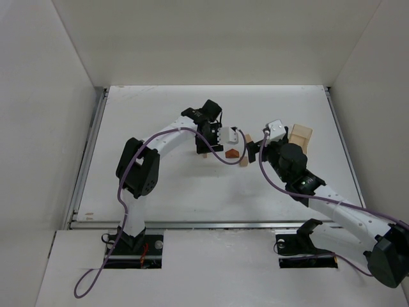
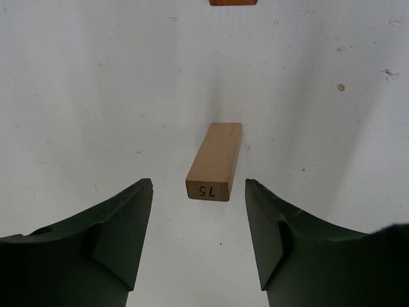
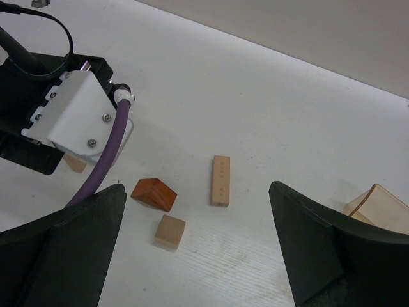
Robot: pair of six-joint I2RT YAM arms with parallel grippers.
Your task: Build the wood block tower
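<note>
A slim pale tan post (image 3: 220, 180) lies flat on the table, with a reddish-brown roof-shaped piece (image 3: 154, 194) and a small tan cube (image 3: 170, 231) to its left. All three lie ahead of my open, empty right gripper (image 3: 197, 187). In the top view the roof piece (image 1: 232, 153) lies between the two grippers. My left gripper (image 2: 198, 184) is open just above the table. A tan block marked "75" (image 2: 215, 160) stands on end just beyond its fingertips, in line with the gap between them. The left gripper (image 1: 204, 148) and right gripper (image 1: 255, 148) face each other mid-table.
A larger pale tan box (image 1: 300, 136) stands just right of the right gripper and shows at the right edge of the right wrist view (image 3: 377, 204). The left wrist's white camera mount (image 3: 70, 115) and purple cable sit close to the roof piece. White walls enclose the table.
</note>
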